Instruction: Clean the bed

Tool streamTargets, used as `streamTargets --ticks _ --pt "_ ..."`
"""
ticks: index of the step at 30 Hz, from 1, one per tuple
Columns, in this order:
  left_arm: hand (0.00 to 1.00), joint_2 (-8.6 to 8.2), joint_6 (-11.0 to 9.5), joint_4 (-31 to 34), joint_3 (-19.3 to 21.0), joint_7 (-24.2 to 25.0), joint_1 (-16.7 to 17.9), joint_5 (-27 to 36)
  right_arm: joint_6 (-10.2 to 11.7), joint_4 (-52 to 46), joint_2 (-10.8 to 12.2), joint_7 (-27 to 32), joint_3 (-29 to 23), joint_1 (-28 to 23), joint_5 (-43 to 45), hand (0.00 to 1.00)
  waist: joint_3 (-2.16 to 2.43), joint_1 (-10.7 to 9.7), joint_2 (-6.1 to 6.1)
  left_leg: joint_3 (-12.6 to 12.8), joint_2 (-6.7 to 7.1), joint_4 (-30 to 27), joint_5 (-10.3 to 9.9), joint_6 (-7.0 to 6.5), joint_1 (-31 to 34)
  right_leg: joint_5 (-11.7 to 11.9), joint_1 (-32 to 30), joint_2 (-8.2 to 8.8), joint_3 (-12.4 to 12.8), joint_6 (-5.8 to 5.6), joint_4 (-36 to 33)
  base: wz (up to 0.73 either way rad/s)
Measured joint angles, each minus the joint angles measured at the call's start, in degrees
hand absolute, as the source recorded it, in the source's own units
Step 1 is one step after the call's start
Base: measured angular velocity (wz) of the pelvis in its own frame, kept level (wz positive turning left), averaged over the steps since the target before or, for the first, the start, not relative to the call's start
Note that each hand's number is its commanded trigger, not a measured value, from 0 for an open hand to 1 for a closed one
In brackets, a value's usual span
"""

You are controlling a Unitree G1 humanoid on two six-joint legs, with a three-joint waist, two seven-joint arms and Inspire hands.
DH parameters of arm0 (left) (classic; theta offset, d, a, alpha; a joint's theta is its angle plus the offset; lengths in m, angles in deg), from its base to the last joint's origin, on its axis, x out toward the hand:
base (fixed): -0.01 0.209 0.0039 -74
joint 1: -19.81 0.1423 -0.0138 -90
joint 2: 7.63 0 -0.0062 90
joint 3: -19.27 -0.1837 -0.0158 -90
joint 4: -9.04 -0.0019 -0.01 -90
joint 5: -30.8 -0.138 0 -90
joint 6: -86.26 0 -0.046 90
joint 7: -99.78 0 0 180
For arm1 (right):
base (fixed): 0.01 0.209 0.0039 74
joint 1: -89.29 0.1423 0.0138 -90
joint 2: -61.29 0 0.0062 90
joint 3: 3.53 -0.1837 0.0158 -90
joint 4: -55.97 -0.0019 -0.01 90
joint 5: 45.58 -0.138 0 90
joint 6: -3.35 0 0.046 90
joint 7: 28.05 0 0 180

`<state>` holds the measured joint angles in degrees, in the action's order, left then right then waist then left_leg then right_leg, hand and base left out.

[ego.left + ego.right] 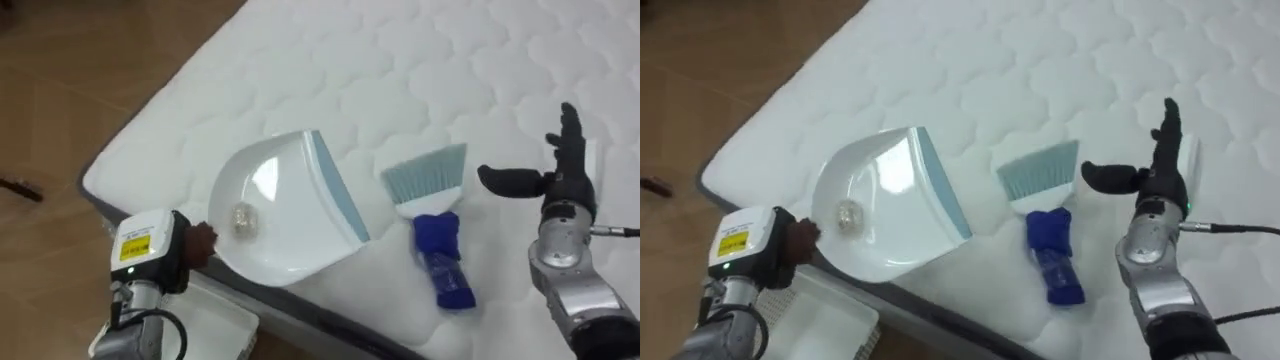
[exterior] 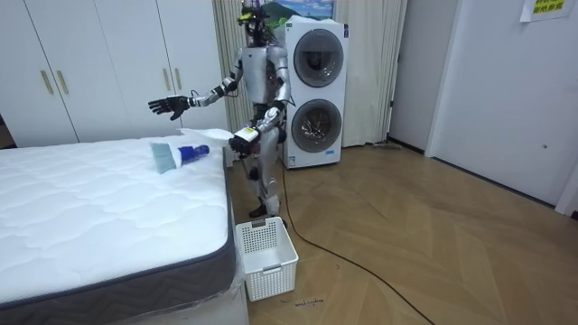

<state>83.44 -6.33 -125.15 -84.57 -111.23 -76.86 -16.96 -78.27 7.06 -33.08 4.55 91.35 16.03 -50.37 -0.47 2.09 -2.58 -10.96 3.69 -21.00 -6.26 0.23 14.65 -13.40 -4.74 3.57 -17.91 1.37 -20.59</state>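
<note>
My left hand point(image 1: 197, 243) is shut on the handle of a white dustpan point(image 1: 290, 205) with a pale blue lip, held over the near edge of the white quilted mattress point(image 1: 400, 60). A small crumpled ball of debris point(image 1: 243, 222) lies inside the pan. Just right of the pan's lip, a brush point(image 1: 437, 235) with a blue handle and pale blue bristles lies flat on the mattress. My right hand point(image 1: 560, 170) hovers open to the right of the brush, touching nothing. In the room view I stand at the bed's corner, right hand point(image 2: 167, 106) stretched over the bed.
A white plastic basket point(image 2: 265, 255) stands on the wooden floor beside the bed, below the dustpan point(image 1: 215, 325). Two stacked washing machines point(image 2: 316, 95) stand behind me and white wardrobes point(image 2: 90, 63) line the wall beyond the bed.
</note>
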Motion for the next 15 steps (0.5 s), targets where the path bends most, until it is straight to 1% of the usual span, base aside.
streamTargets --ticks 1,2,3,4,5,6,7,8,9,10,11,12,13,14,15 --pt "1.0 -0.28 0.0 0.6 0.0 0.0 -0.1 -0.1 0.5 0.0 0.0 1.6 -1.3 -0.3 0.3 0.0 0.02 -0.4 -0.49 2.6 -0.22 3.9 3.7 0.1 -0.2 -0.4 0.0 0.76 -2.1 0.68 1.2 1.5" --pt "1.0 -0.79 -0.2 1.1 0.0 0.0 -0.2 -0.1 0.5 -0.1 -0.1 3.1 -3.0 -0.6 0.6 0.0 -0.33 -1.1 -0.43 12.3 -2.72 2.3 3.9 -1.59 0.4 -0.6 0.0 2.77 -7.6 1.27 1.2 1.49" --pt "1.0 -0.85 -0.4 1.1 0.0 0.0 -0.1 -0.1 0.5 -0.1 0.2 3.6 -3.6 -1.2 0.6 0.0 -0.35 -1.1 -0.48 16.9 -4.09 -0.8 1.9 -2.84 0.6 -1.0 0.4 3.05 -9.5 1.79 1.2 1.41" --pt "1.0 -0.63 -0.6 1.0 0.1 0.1 -0.1 0.0 0.5 -0.2 0.5 4.0 -3.8 -2.2 0.4 0.0 -0.45 -1.3 -0.51 24.0 -7.07 -6.9 -2.2 -3.13 0.0 -1.4 1.6 3.54 -14.0 1.96 1.2 1.42" --pt "1.0 -0.33 -0.6 1.0 0.2 0.2 -0.2 0.3 0.5 -0.3 0.6 4.0 -3.8 -2.5 0.3 0.0 -0.4 -2.4 -0.35 28.4 -10.22 -11.1 -5.7 -2.74 -0.8 -1.9 2.0 3.71 -18.3 2.09 0.8 1.5" --pt "1.0 -0.21 -0.7 1.0 0.2 0.4 -0.3 0.9 0.4 -0.7 0.6 3.9 -3.8 -2.5 0.3 0.0 -0.47 -3.4 -0.19 30.1 -11.59 -12.0 -7.0 -2.32 -1.3 -2.2 2.1 3.86 -20.4 2.08 0.5 1.66" --pt "1.0 -0.14 -0.7 1.0 0.3 0.8 -0.5 1.6 0.3 -1.6 0.6 3.9 -3.9 -2.5 0.2 0.0 -0.69 -4.6 0.02 33.8 -14.04 -12.6 -8.9 -1.12 -2.7 -2.9 2.2 4.46 -23.9 1.87 -0.4 1.53" --pt "1.0 -0.34 -0.7 0.9 0.2 1.7 -0.5 2.1 0.3 -2.0 0.6 3.8 -3.9 -2.5 0.2 0.0 -0.7 -5.1 0.01 36.2 -15.24 -12.2 -10.0 -0.29 -4.0 -3.5 2.2 5.3 -26.3 1.45 -1.6 1.39" --pt "1.0 -0.5 -0.7 0.9 0.2 1.9 -0.5 2.1 0.3 -2.4 0.5 3.7 -3.9 -2.5 0.2 0.0 -0.76 -5.2 0.12 35.9 -14.87 -11.2 -10.1 -0.21 -4.1 -3.4 2.4 5.55 -26.8 0.94 -2.1 0.92" --pt "1.0 -0.69 -0.4 0.9 0.2 2.2 -0.5 2.1 0.3 -3.1 0.5 3.2 -3.9 -2.5 0.1 0.0 -0.91 -5.1 0.32 35.2 -14.16 -9.2 -10.2 -0.36 -3.8 -3.3 2.1 5.54 -26.8 0.7 -2.5 0.78" --pt "1.0 -0.65 -0.1 1.1 0.2 2.5 -0.5 2.1 0.3 -3.6 0.5 2.5 -3.9 -2.5 0.2 0.0 -0.93 -5.2 0.56 34.2 -13.54 -8.5 -10.1 -0.45 -3.2 -3.3 1.5 5.22 -25.4 0.67 -2.6 0.76" --pt "1.0 -0.62 0.1 1.1 0.2 2.5 -0.5 2.1 0.3 -3.7 0.5 2.2 -3.9 -2.5 0.2 0.0 -0.94 -5.2 0.59 34.2 -13.2 -8.2 -9.9 -0.8 -3.1 -3.3 1.3 5.15 -24.7 0.64 -2.7 0.76" --pt "1.0 -0.57 0.1 1.2 0.2 2.5 -0.2 2.1 0.3 -3.9 0.5 1.7 -3.9 -2.5 0.2 0.0 -0.85 -5.0 0.74 34.1 -12.63 -7.0 -9.6 -1.33 -3.3 -3.2 1.3 5.18 -24.0 0.52 -2.7 0.59" --pt "1.0 -0.5 0.1 1.2 0.4 2.5 0.0 2.1 0.3 -4.4 0.5 1.4 -3.9 -2.6 0.4 0.0 -0.82 -4.5 0.79 33.7 -11.96 -5.8 -9.1 -1.56 -3.6 -3.2 1.3 5.46 -23.3 0.5 -3.0 0.48" --pt "1.0 -0.5 0.1 1.2 0.5 2.5 0.0 2.1 0.3 -4.8 0.5 1.2 -3.8 -2.7 0.4 0.0 -0.8 -4.0 0.81 33.7 -11.65 -5.3 -8.9 -1.61 -3.9 -3.2 1.3 5.61 -23.0 0.49 -3.1 0.26"
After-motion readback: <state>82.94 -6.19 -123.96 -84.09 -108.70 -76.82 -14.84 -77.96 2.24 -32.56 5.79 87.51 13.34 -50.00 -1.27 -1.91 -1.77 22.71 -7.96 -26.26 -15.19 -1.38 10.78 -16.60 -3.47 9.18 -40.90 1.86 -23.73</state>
